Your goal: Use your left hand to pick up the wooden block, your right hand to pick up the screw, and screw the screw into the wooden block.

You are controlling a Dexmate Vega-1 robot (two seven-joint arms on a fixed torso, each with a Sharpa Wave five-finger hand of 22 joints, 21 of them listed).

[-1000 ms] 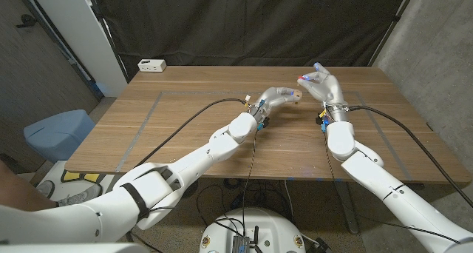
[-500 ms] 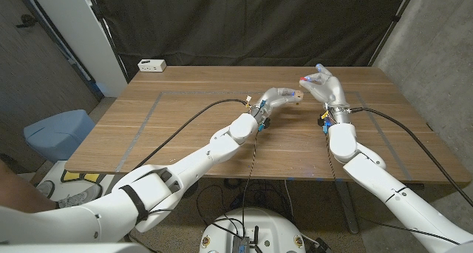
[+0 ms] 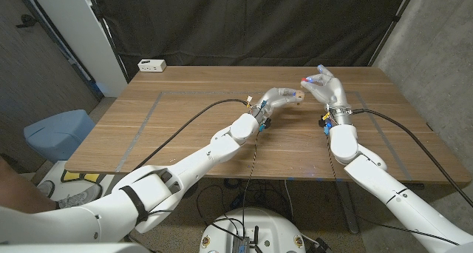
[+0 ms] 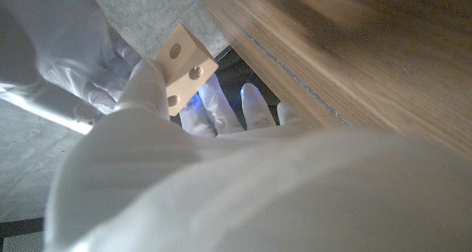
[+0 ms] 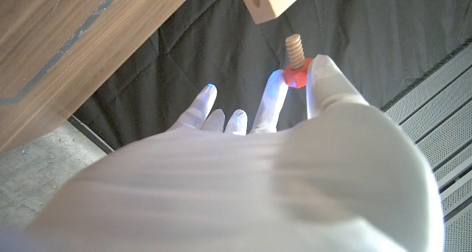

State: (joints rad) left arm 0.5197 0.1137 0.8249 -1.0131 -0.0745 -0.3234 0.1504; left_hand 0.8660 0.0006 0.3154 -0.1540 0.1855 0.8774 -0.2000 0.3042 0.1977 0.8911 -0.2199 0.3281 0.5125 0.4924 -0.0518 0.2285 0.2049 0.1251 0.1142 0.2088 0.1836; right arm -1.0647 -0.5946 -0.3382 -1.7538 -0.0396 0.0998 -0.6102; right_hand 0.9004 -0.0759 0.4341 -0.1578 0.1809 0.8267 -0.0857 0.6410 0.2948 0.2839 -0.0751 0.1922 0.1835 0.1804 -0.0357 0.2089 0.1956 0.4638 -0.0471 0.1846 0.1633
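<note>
Left robot hand grips the light, rigid wooden block; right robot hand pinches the small screw by its red head, thread just short of the block.

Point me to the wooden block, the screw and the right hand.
wooden block [image 4: 184, 66], left wrist view, on its holed face.
screw [image 5: 296, 51], right wrist view, on its threaded wooden shaft.
right hand [image 3: 326, 88], head view, on its back.
</note>
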